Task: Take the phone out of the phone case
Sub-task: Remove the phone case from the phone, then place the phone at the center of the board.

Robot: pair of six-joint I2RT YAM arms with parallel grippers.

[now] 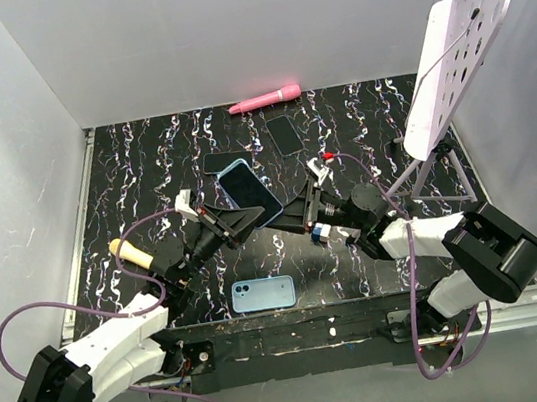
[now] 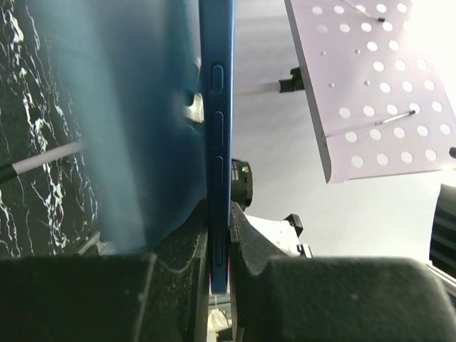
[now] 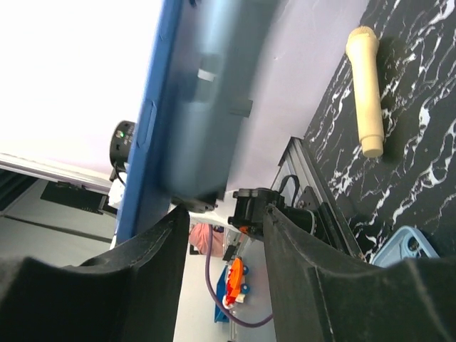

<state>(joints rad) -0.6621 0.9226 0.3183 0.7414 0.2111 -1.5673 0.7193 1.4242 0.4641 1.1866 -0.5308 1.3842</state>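
The left gripper is clamped on the lower edge of the blue phone, its 2 fingers pinching front and back so the handset is held tilted, mostly face-up, above the table. The right gripper sits at the opposite side with its jaws apart and the phone's corner just over the gap; I can't tell if either finger touches it. The rim shows moulded button bumps, so I judge the case is on and the peeling is yet to happen. Near the arm bases lies a light blue shell, possibly another case. Beyond are 2 dark handsets, a pink stick and a beige cylinder.
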